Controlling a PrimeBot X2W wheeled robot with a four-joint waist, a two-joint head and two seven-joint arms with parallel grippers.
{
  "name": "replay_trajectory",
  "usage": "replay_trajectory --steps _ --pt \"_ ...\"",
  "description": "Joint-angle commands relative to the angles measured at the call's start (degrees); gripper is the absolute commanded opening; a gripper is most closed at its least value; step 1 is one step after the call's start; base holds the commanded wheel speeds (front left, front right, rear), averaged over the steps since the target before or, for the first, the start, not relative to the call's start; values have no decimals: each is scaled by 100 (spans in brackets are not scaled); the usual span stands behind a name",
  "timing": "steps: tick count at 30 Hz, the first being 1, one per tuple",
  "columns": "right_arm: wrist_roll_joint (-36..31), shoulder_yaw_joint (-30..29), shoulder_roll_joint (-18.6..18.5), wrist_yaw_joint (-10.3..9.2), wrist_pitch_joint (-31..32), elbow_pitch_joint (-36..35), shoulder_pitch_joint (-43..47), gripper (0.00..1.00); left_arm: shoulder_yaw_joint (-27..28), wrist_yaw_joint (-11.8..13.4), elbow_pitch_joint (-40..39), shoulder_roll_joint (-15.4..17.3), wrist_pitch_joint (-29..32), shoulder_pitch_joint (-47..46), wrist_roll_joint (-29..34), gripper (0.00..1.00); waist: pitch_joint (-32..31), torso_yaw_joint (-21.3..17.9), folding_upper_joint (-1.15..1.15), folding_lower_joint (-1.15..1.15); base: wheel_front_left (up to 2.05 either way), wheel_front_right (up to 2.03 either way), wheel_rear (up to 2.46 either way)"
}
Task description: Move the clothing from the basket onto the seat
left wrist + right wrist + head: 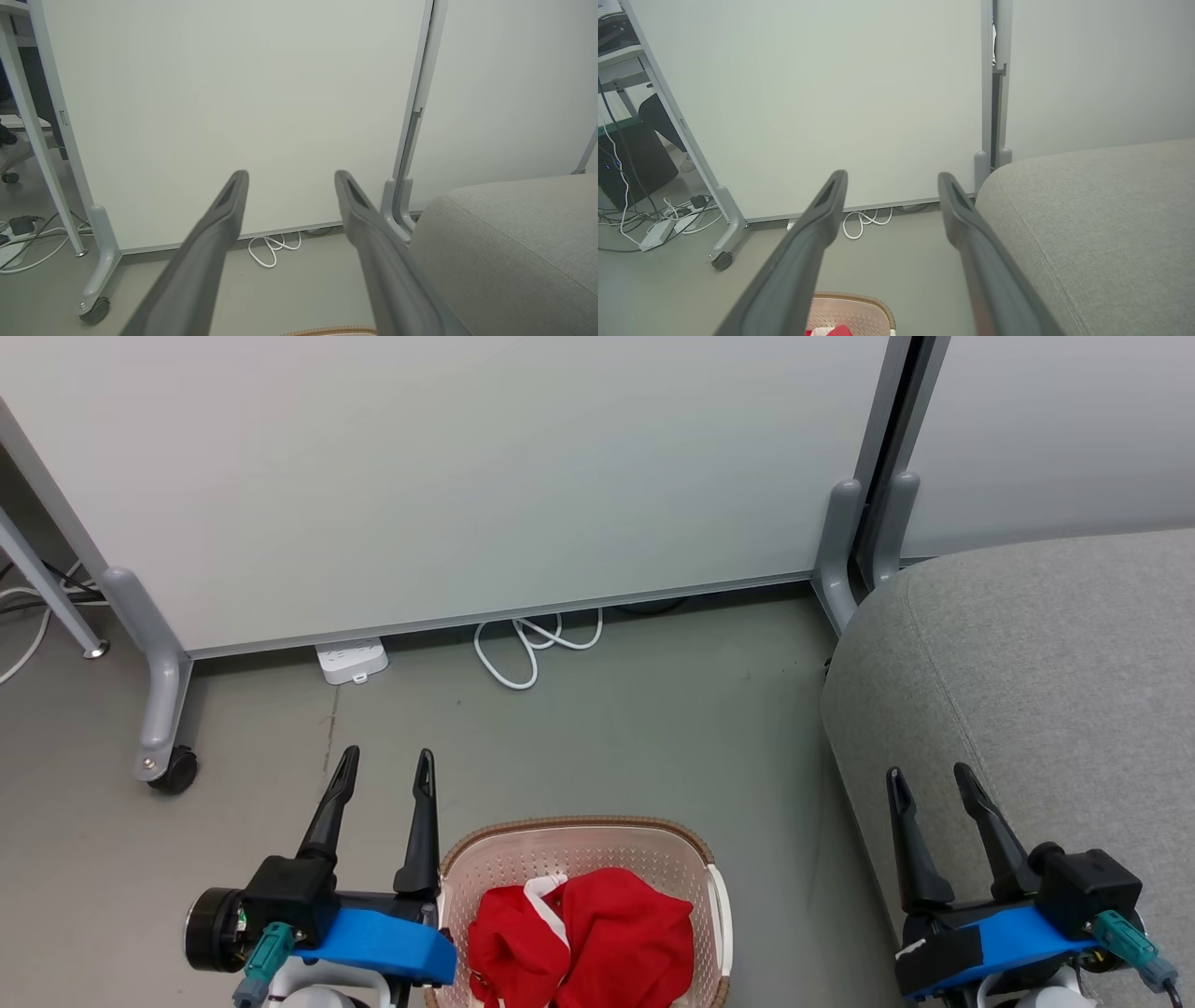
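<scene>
Left gripper: my two dark fingers stand spread wide with nothing between them, pointing away from me over the grey floor, just to the left of the basket. Right gripper: fingers likewise spread wide and empty, positioned over the near left edge of the seat; I cannot tell whether they touch the upholstery. The clothing, red fabric with a white stripe showing, lies bunched inside the basket, well below the brown woven-look rim at the far side. The basket stands on the floor between my two grippers, nearer the left one, and apart from the seat, with a strip of bare floor between them. The seat, grey woven fabric with a rounded corner and a stitched seam, occupies the right side of the head view and carries no garment on its visible part. Beyond the basket a pale partition panel stands on grey legs, one with a black caster. At the panel's foot lie a white power strip and a looped white cable, both well clear of the basket
</scene>
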Motion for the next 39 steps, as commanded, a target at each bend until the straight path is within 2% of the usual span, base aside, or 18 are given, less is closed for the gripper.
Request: replay_trajectory --steps 1,11,23,28,39 --pt "31 -9 -37 4 -20 4 -17 100 14 -28 12 14 -23 2 -8 100 2 -1 0 0 0 0 0" --pt "50 -4 -37 4 -20 14 -10 100 17 -33 59 14 -21 -10 -8 100 18 0 0 0 0 0 0" --pt "55 95 -37 4 -19 33 -167 100 -246 -258 691 80 -21 -577 398 100 265 -121 0 0 0 0 0" --pt "53 100 -36 4 -19 4 -306 100 -555 -294 1124 255 -21 -966 439 100 542 -276 0 0 0 0 0" --pt "65 105 -34 4 -19 -93 -714 100 -1755 -283 2204 847 -20 -1838 135 100 1355 -662 0 0 0 0 0"
